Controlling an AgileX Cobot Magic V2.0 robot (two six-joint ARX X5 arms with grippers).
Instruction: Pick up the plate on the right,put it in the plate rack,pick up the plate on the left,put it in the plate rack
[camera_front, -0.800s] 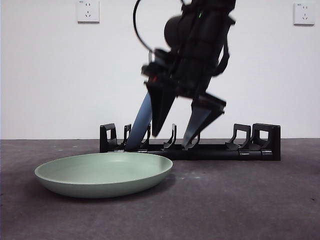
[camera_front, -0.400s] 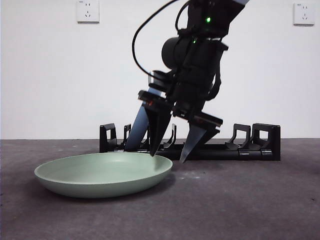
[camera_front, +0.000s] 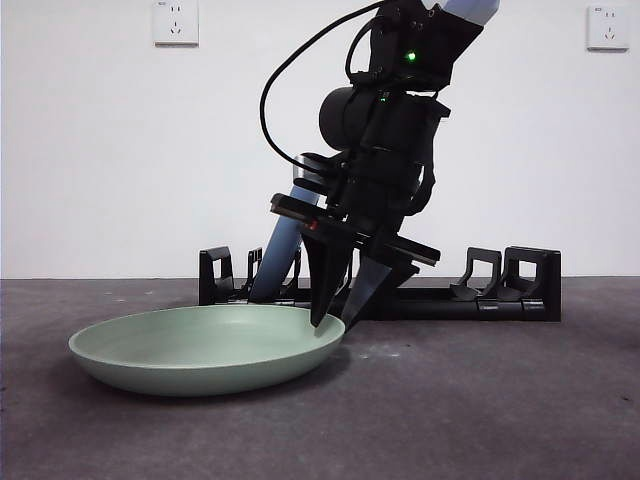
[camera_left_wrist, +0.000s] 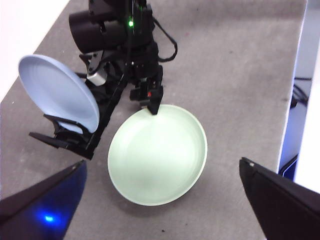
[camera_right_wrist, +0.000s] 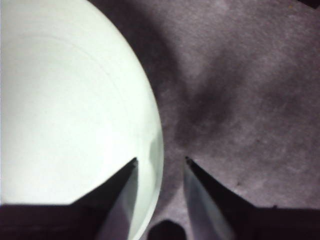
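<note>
A pale green plate (camera_front: 200, 345) lies flat on the dark table in front of the plate rack (camera_front: 500, 290). My right gripper (camera_front: 333, 323) points down at the green plate's right rim. In the right wrist view one jaw is over the green plate (camera_right_wrist: 65, 100) and the other is outside the rim, with the right gripper (camera_right_wrist: 160, 160) open and a gap showing. A light blue plate (camera_front: 283, 250) leans upright in the rack's left slots. My left gripper (camera_left_wrist: 161, 162) hangs high above the green plate (camera_left_wrist: 157, 155), open and holding nothing.
The rack (camera_left_wrist: 65, 140) runs along the back near the white wall. Two wall sockets (camera_front: 176, 22) (camera_front: 608, 27) sit high on that wall. The table's edge (camera_left_wrist: 295, 100) shows in the left wrist view.
My right gripper has come down to the green plate's right rim, and its jaws have drawn closer together. The blue plate stays in the rack.
</note>
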